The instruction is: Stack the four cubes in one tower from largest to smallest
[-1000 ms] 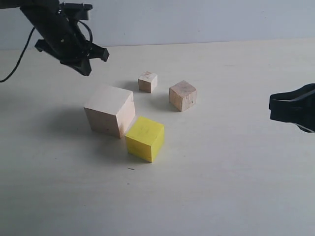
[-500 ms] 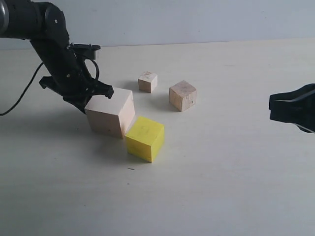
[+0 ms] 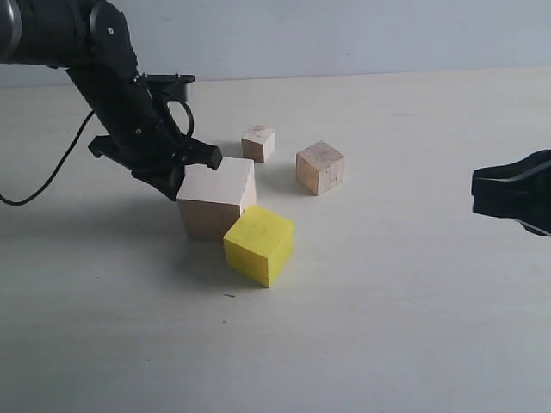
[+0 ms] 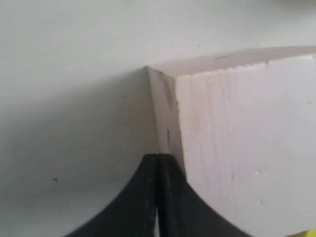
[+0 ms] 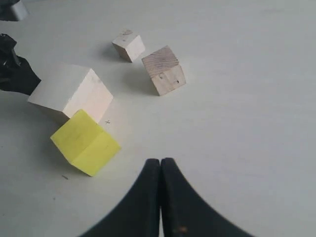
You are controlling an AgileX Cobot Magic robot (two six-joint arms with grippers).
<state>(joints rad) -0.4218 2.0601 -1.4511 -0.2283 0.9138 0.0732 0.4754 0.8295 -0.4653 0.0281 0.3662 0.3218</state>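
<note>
My left pincer has its two black fingers pressed together with nothing between them. Their tips touch one edge of the large pale wooden cube, on the side facing away from the other cubes. That cube sits on the pale desk, left of the middle in the exterior view. The bright yellow cube sits right against its near corner, turned at an angle to it; I cannot tell whether the two actually touch. The medium pale wooden cube stands apart, farther back and to the right. The tiny pale wooden cube stands near it, behind the large one. All four rest on the desk, none stacked. My right pincer is also pressed together and empty, well apart from the cubes at the right edge.
</note>
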